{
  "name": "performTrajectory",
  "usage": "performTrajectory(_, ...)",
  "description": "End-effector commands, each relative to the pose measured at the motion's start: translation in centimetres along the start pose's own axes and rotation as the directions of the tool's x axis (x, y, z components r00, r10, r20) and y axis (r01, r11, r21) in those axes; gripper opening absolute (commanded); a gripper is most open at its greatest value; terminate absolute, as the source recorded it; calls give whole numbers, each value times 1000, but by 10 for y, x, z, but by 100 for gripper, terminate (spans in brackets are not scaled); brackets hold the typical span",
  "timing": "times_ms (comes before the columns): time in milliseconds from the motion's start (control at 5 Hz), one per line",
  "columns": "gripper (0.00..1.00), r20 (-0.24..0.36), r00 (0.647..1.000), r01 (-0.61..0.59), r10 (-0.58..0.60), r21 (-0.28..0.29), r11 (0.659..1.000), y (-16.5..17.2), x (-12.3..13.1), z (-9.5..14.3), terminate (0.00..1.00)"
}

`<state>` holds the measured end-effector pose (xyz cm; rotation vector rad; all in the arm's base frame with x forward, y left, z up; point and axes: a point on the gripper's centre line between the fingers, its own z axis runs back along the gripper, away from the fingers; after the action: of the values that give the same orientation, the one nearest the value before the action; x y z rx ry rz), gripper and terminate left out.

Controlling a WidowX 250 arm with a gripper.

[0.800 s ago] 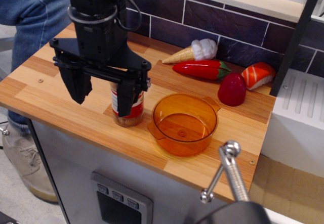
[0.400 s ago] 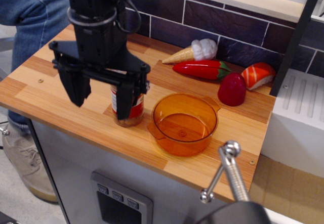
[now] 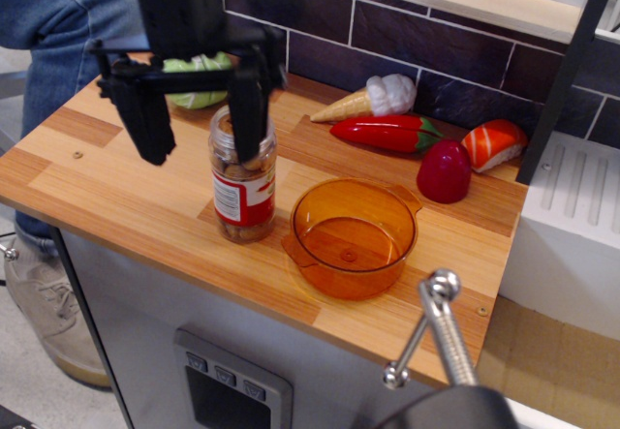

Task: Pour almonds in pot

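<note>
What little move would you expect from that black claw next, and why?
Probably rising further, away from the jar. The open pincer hangs left of it, one finger in front, nothing gripped; the almonds sit inside and the pot is empty.

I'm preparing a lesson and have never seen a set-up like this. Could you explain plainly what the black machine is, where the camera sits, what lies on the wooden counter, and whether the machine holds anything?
The black machine is a robot arm ending in a gripper, a two-fingered claw. There is one picture, taken from in front of and above the wooden counter. The fingers are spread wide and hold nothing; one passes in front of the top of a clear jar, which stands upright with almonds inside. Right of the jar sits an empty orange toy pot. Behind lie toy foods: an ice cream cone, a red chilli pepper, a salmon sushi piece, a red fruit and something green, partly hidden. A person's jeans show on the left.
</note>
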<state>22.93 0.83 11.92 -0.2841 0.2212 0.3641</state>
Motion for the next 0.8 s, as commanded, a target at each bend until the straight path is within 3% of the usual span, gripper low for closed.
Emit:
performTrajectory(0, 100, -177, 969, -219, 172, -293, 931, 23, 34, 40, 0)
performTrajectory(200, 100, -273, 904, -404, 329, -294, 866, 45, 55, 35, 0)
performTrajectory(400, 100, -328, 838, -526, 437, -271, 806, 62, 64, 21, 0)
performTrajectory(600, 100, -410, 723, -666, 556, -201, 718, 70, 76, 4, 0)
